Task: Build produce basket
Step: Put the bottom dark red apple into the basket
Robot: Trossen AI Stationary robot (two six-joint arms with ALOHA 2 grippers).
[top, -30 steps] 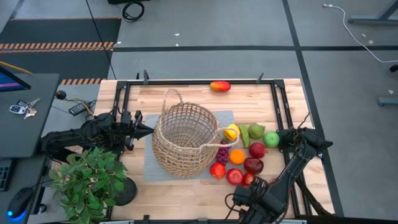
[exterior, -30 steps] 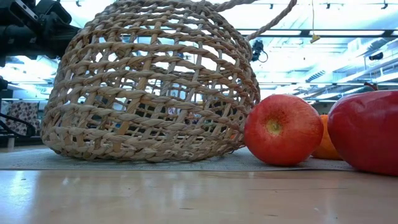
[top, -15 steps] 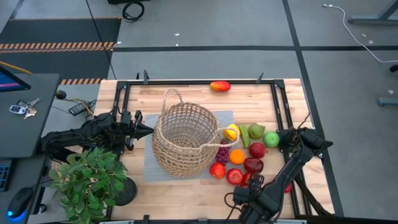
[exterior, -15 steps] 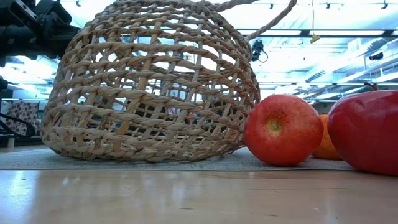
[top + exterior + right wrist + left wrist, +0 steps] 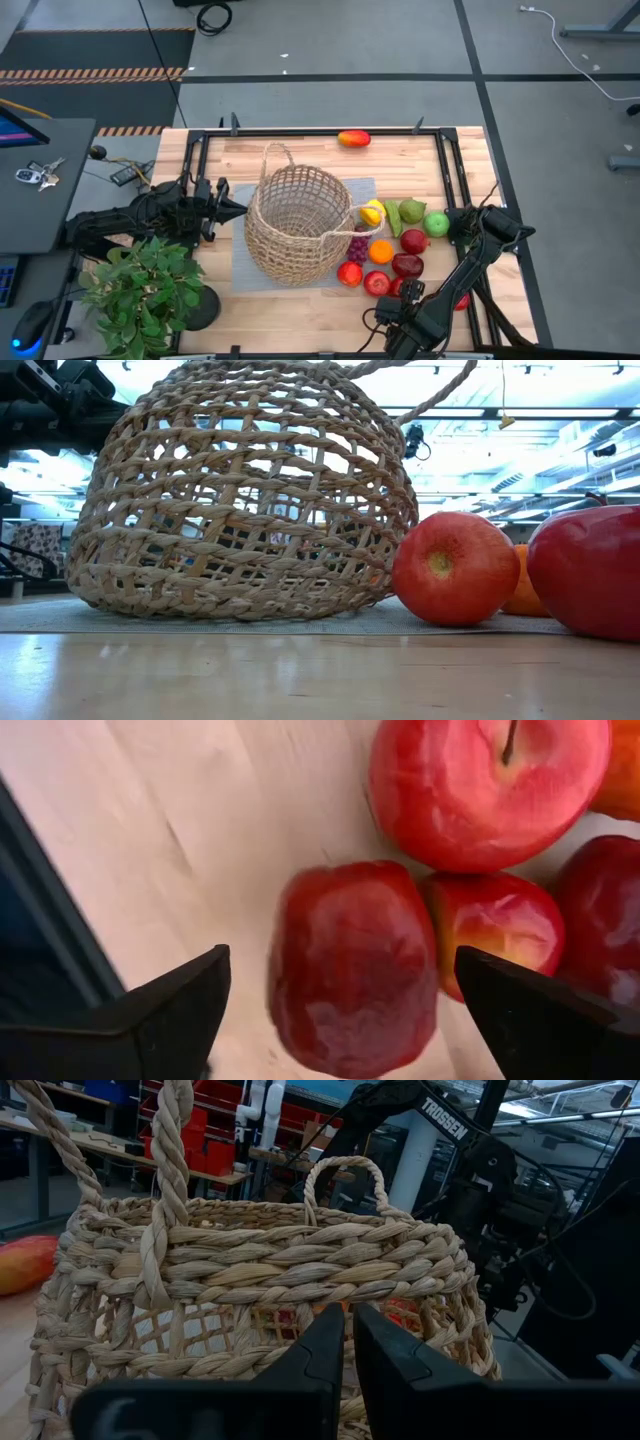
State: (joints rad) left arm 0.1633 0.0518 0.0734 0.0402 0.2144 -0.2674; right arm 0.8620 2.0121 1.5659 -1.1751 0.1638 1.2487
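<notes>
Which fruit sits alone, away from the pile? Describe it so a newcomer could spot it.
Start at the wicker basket on the grey mat mid-table. Look past it to the table's far edge: a red-orange mango lies there on bare wood. Every other fruit is clustered to the basket's right; this one has no neighbours.

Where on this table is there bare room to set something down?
Bare wood lies along the far edge on both sides of the mango, and along the near edge in front of the basket. It is crowded right of the basket, where the fruit clusters and the right pincer hovers.
</notes>
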